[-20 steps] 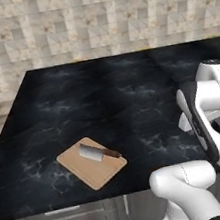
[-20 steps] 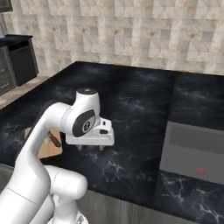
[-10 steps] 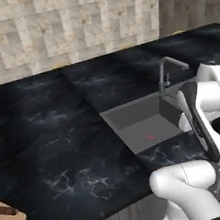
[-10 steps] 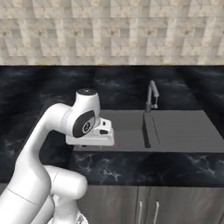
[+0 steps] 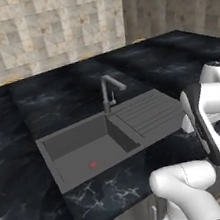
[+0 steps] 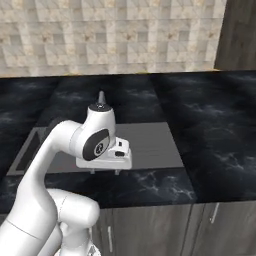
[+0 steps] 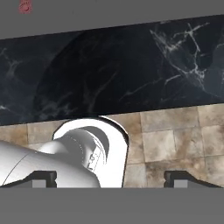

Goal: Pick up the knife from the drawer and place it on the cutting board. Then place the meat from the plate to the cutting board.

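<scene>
With the gripper (image 7: 109, 178) spread wide and empty beside the sink (image 5: 91, 150), the unseen meat could be missed.

Sink (image 6: 30, 145) half behind arm

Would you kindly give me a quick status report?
Gripper open, empty. Grey sink basin and curved tap ahead on black marble counter. Nothing blocking the arm.
</scene>
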